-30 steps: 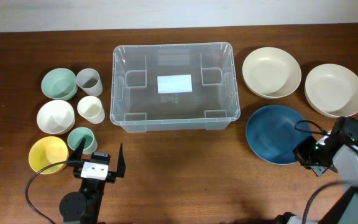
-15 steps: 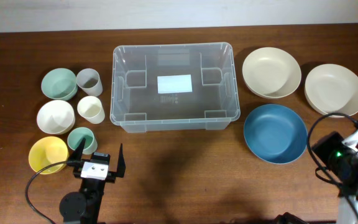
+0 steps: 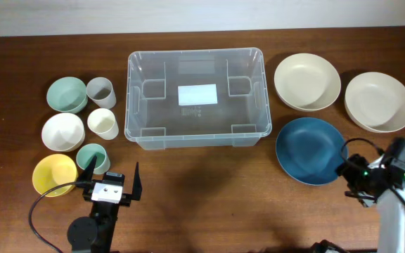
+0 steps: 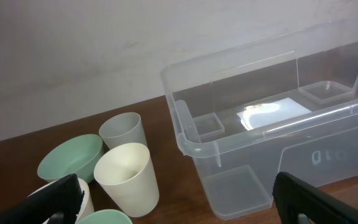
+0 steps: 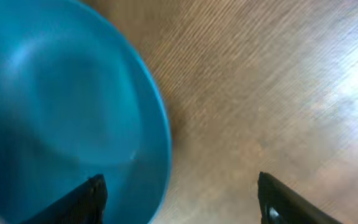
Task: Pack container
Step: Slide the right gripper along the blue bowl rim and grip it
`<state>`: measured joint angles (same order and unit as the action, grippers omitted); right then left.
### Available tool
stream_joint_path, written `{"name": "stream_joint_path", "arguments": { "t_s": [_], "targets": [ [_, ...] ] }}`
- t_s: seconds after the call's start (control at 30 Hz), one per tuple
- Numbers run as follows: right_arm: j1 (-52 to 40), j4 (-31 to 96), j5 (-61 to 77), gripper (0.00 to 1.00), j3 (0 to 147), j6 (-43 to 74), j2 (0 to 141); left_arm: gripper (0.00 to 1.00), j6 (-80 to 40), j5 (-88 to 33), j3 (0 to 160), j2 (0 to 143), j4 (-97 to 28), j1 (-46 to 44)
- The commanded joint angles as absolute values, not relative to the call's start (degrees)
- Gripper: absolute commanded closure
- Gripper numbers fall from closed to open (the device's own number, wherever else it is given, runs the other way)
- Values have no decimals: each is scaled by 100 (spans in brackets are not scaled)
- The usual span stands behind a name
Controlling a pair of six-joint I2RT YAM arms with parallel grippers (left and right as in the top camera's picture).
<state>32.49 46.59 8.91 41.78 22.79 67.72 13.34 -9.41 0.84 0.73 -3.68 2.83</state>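
The container [image 3: 195, 95] sits empty at the middle of the counter [image 3: 202, 204], with cups and small bowls to its left and three wide bowls to its right. The right end effector [image 5: 179, 202] now has its jaws wide. One finger is over the inside of the blue bowl [image 3: 311, 150] and the other is out over bare wood, so the rim runs between them; nothing is gripped. A second ago those jaws were shut at the bowl's near-right edge. Then the arm swung off to the right, and now it is back at the rim, opened. The bowl looks to have slid a touch leftward in that time, though the shift is so slight I would not swear to it. To my eye this is a fresh try at pinching the rim, and packing has not begun. The left end effector [image 3: 113, 173] is parked wide open near the teal cup [image 3: 90, 156], holding nothing and unmoved. Everything else lies as it did.
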Motion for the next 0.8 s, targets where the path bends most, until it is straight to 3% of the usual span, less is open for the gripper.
{"name": "stream_joint_path", "arguments": {
  "t_s": [0.0, 0.3, 0.77],
  "targets": [
    [3264, 4296, 1164, 27, 4141, 2340, 7338, 0, 1378, -919, 51, 36, -375, 316],
    [3190, 3564, 1531, 26, 4141, 2276, 8475, 0, 1378, -919, 51, 36, -375, 316],
    [2838, 3035, 1527, 23, 4141, 2281, 8949, 0, 1378, -919, 51, 36, -375, 316]
  ]
}}
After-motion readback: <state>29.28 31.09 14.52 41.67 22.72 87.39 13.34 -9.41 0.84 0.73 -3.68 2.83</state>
